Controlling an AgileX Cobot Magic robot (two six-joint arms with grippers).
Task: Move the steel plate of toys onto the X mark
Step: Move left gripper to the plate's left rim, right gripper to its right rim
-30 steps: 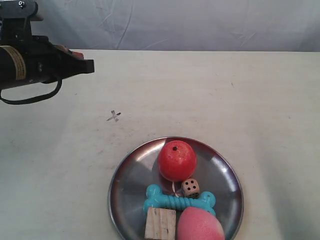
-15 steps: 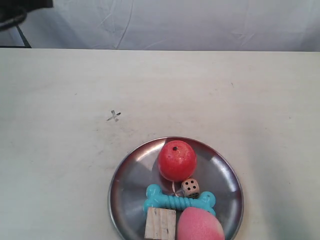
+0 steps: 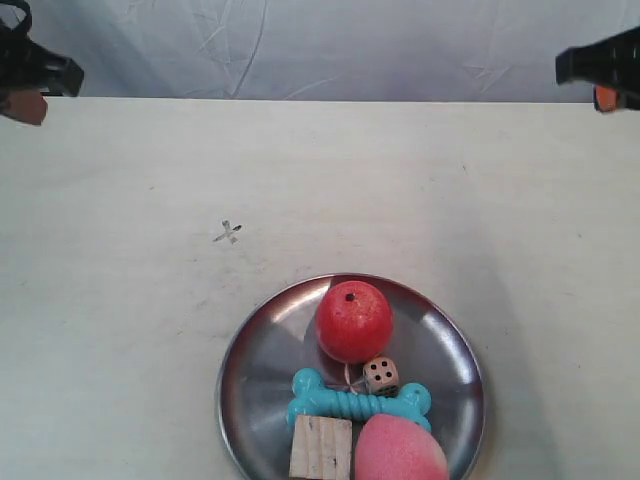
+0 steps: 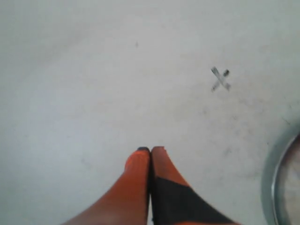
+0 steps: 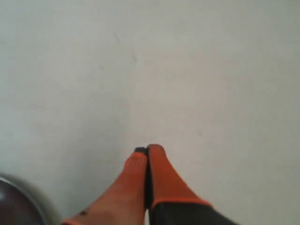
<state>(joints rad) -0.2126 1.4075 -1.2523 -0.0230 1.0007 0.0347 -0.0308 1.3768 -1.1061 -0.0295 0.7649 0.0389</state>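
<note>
The steel plate [image 3: 262,340] rests on the table at the exterior view's bottom centre. It holds a red apple-like ball [image 3: 353,320], a die [image 3: 380,375], a turquoise bone [image 3: 358,401], a wooden block [image 3: 321,448] and a pink egg-shaped ball [image 3: 400,451]. The X mark [image 3: 229,233] lies on the table up and left of the plate. In the left wrist view my left gripper [image 4: 151,150] is shut and empty, the X mark [image 4: 220,78] and a strip of the plate's rim [image 4: 272,183] beyond it. My right gripper [image 5: 147,150] is shut and empty over bare table.
The arm at the exterior view's left [image 3: 28,75] and the arm at its right [image 3: 603,66] sit at the table's far corners. A white cloth backdrop [image 3: 330,45] hangs behind the table's far edge. A plate edge [image 5: 21,204] shows in the right wrist view.
The arm at the exterior view's left pulled back from over the table to the far left corner. The arm at the right has come into view at the far right corner.
</note>
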